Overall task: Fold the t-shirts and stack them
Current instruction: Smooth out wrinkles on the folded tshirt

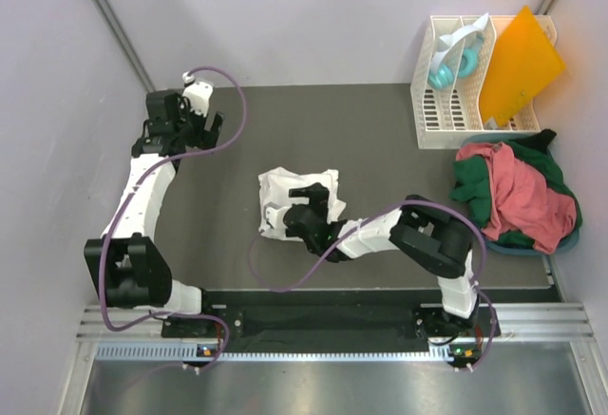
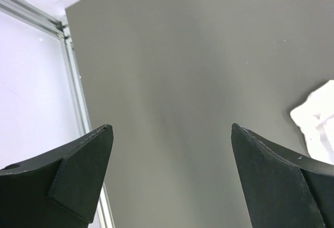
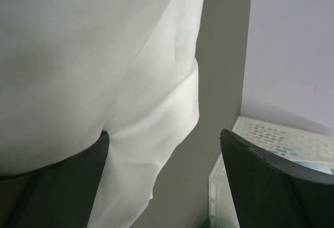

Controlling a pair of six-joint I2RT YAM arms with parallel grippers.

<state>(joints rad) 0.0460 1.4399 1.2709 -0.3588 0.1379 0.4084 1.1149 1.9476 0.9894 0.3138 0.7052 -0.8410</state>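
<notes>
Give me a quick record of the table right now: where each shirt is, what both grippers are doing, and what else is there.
white shirt: rough bundle, mid table
right gripper: open, on the white shirt, cloth against one finger
left gripper: open, empty, at the far left
red shirt: unfolded, heaped at the right edge
green shirt: tangled in the same heap
rack: far right corner, orange sheet leaning in it
stack: none yet
</notes>
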